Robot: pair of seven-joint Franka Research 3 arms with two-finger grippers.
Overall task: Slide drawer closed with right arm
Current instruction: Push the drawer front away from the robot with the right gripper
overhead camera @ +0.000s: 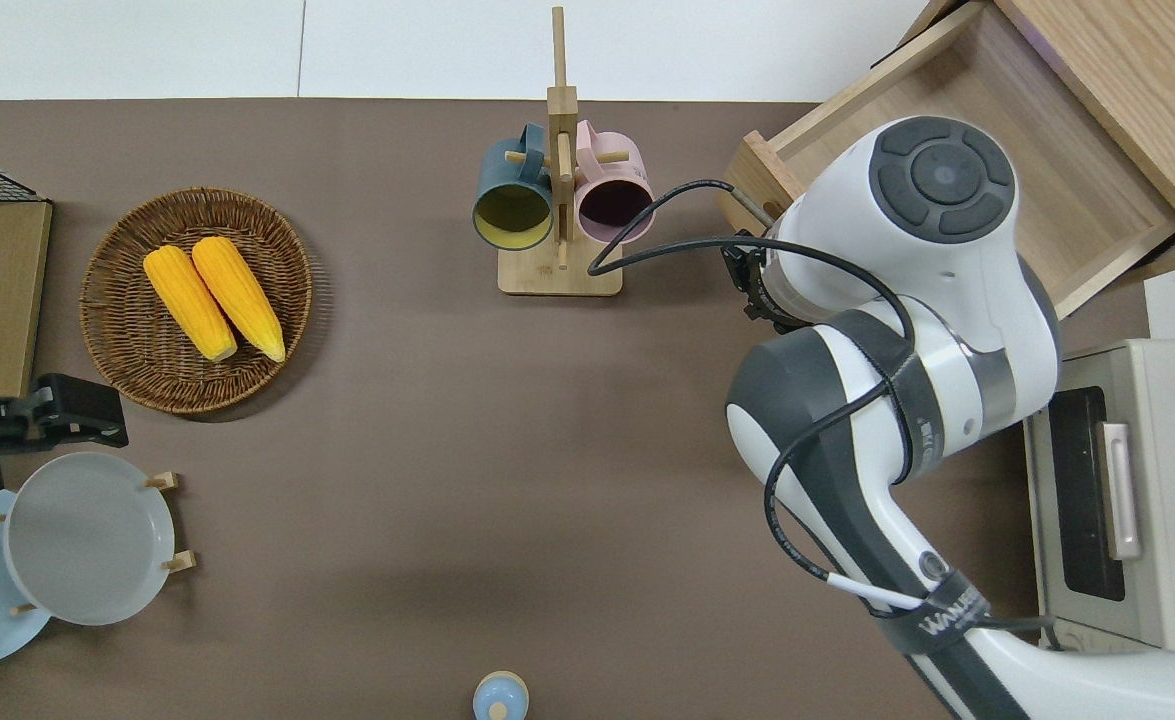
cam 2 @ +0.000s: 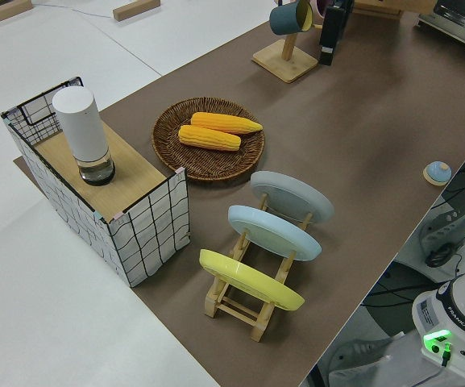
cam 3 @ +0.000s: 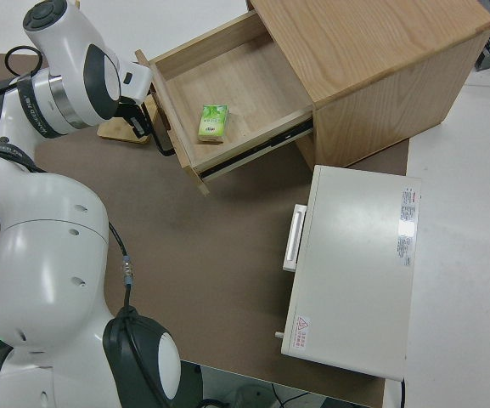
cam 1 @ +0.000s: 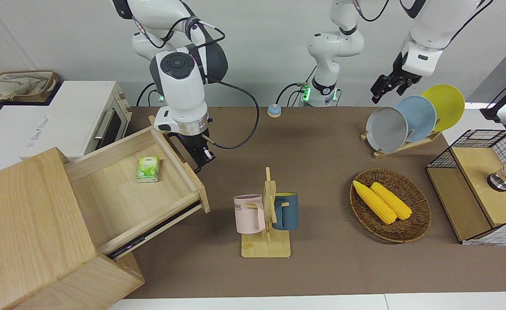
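The light-wood drawer (cam 1: 119, 202) stands pulled out of the pale wooden cabinet (cam 1: 24, 224) at the right arm's end of the table. A green packet (cam 1: 148, 168) lies in it. My right gripper (cam 1: 203, 156) is low, shut and empty. It rests against the black bar handle (cam 1: 187, 151) on the drawer's front. The right side view shows the gripper (cam 3: 138, 119) at the handle (cam 3: 164, 136) too. In the overhead view the right arm's wrist hides the gripper and most of the drawer (overhead camera: 1077, 170). My left arm is parked, its gripper (cam 1: 388, 86) open.
A white toaster oven (cam 1: 63, 116) stands beside the cabinet, nearer to the robots. A mug rack (cam 1: 265, 215) with two mugs stands mid-table close to the drawer's front corner. A basket of corn (cam 1: 390, 204), a plate rack (cam 1: 412, 118) and a wire-and-wood box (cam 1: 481, 185) stand toward the left arm's end.
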